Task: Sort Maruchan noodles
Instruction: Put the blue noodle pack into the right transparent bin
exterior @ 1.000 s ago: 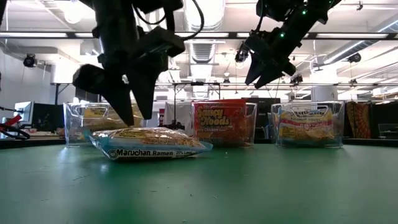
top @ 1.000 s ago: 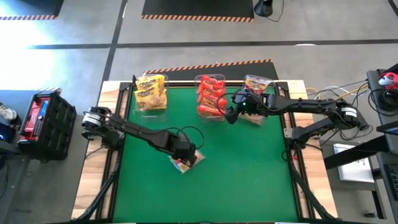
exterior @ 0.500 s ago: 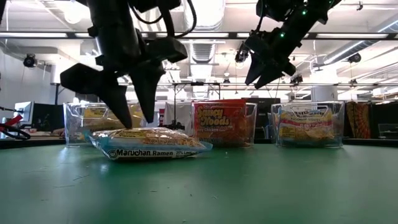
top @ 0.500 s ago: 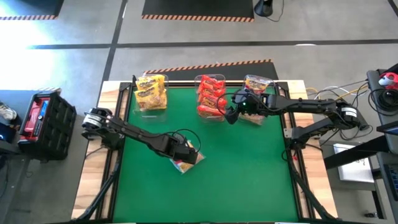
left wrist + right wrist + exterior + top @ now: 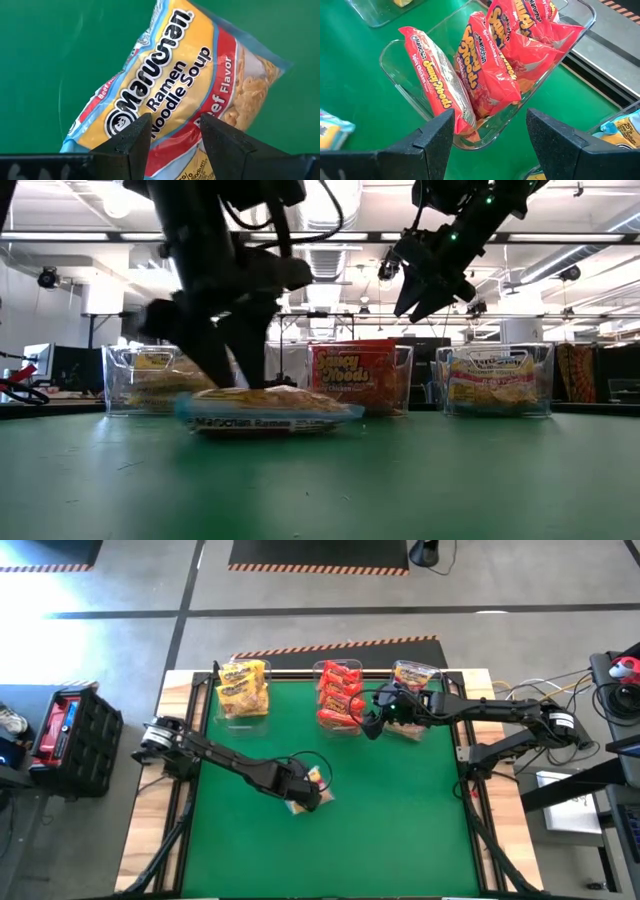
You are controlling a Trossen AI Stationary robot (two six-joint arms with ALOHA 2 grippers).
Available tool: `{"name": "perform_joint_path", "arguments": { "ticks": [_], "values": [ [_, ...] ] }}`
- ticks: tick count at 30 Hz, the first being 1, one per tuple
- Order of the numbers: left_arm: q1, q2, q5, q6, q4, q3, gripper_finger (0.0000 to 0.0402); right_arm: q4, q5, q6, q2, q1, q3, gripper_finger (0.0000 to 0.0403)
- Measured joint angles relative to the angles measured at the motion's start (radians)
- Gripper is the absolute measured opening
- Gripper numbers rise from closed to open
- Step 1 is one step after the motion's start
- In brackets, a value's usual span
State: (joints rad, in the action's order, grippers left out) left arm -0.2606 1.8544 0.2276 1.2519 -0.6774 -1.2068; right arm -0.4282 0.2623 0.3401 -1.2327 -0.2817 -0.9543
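I have the left gripper (image 5: pixel 171 134) down on the beef Maruchan packet (image 5: pixel 172 80) at mid-frame on the mat, fingers spread astride it, seemingly not yet pinching; next I close and lift.

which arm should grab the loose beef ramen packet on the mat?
Left. The left gripper is right over the loose packet, fingers astride it. The right gripper is open, raised near the red-packet bin at the back.
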Motion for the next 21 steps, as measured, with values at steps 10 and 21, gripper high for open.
{"name": "perform_joint_path", "arguments": {
  "ticks": [10,21],
  "values": [
    [0.015,0.014,0.186,-0.551,0.267,-0.011,0.0155,0.003,0.000,-0.048,0.000,0.000,0.000,0.0233],
    [0.025,0.024,0.191,-0.583,0.337,-0.091,0.0155,0.010,0.000,-0.124,0.000,0.000,0.000,0.0233]
  ]
}}
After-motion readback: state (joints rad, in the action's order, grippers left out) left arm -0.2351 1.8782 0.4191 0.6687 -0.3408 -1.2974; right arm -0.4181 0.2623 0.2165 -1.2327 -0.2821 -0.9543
